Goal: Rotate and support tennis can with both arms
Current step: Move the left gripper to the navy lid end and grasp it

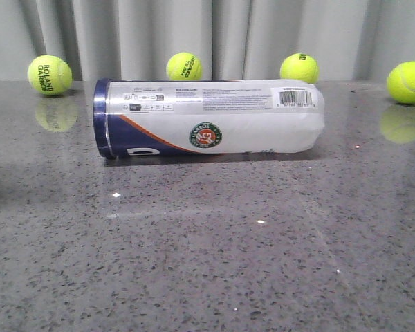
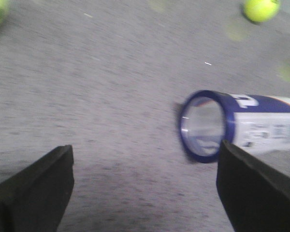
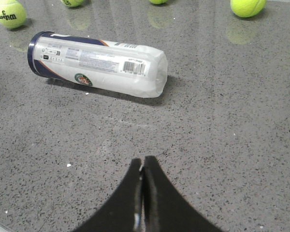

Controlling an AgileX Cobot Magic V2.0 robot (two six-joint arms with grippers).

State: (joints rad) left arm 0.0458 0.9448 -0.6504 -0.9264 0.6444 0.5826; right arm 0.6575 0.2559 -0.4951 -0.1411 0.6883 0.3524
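- Front view: tennis can [image 1: 209, 117] lies on its side on the grey stone worktop [image 1: 207, 263], toward the far edge, long axis parallel to that edge. Navy-banded open end faces the left edge; rounded whitish end faces the right edge.
- 4 tennis balls sit along the far edge behind the can: far-left ball [image 1: 49, 75], a second ball [image 1: 184, 66], a third ball [image 1: 299, 68] and far-right ball [image 1: 408, 82]. All are apart from the can, as far as can be told.
- Neither arm shows in front view.
- Left gripper [image 2: 145, 186]: fingers spread wide, holding nothing. Navy rim sits just beyond 1 fingertip; contact cannot be judged through the blur.
- Right gripper [image 3: 143, 166]: fingers pressed together, empty, well short of the can, nearer the front edge.
- Step in hand, as judged: approach, no grasp yet.
- To do it well: close the left fingers squarely across the banded end, open the right, bring it to the whitish end as support, then turn slowly; a round can may roll toward the balls.
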